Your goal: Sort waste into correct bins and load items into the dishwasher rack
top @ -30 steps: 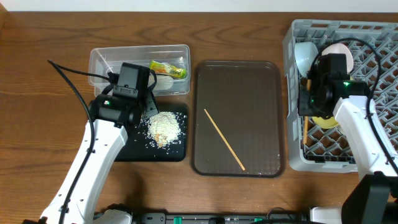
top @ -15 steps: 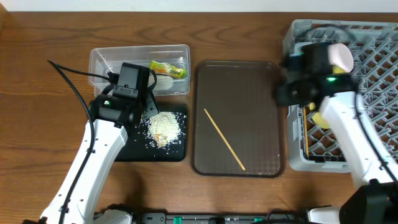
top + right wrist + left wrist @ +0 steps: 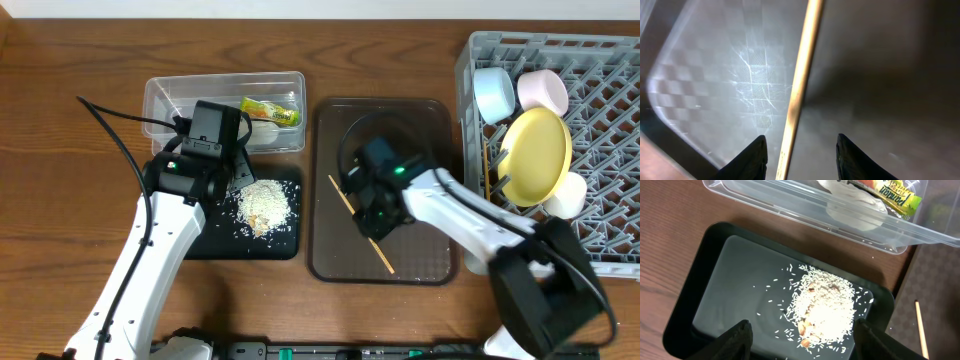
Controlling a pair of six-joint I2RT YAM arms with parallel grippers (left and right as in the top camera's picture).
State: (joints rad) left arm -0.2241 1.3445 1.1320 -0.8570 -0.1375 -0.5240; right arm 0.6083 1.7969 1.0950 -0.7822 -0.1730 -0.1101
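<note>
One wooden chopstick (image 3: 342,196) lies slanted on the brown serving tray (image 3: 430,130). My right gripper (image 3: 372,222) is low over it, open. In the right wrist view the chopstick (image 3: 802,75) runs between the two fingers (image 3: 801,139), which are not closed on it. My left gripper (image 3: 238,183) is open above the black tray (image 3: 215,240), which holds the rice heap (image 3: 265,205). The left wrist view shows the rice (image 3: 827,305) between the open fingers (image 3: 802,327). The clear tub (image 3: 160,100) holds the snack wrapper (image 3: 270,111) and a white scrap (image 3: 855,210).
The grey rack (image 3: 610,130) at the right holds the light blue bowl (image 3: 492,92), the pink cup (image 3: 543,90), the yellow plate (image 3: 537,155), the white bowl (image 3: 566,195) and a second chopstick (image 3: 487,170). A black cable (image 3: 110,115) loops left of the tub.
My right arm has swung left from the rack to the brown tray and come down over the chopstick, uncovering the dishes in the rack. The left arm has not moved.
</note>
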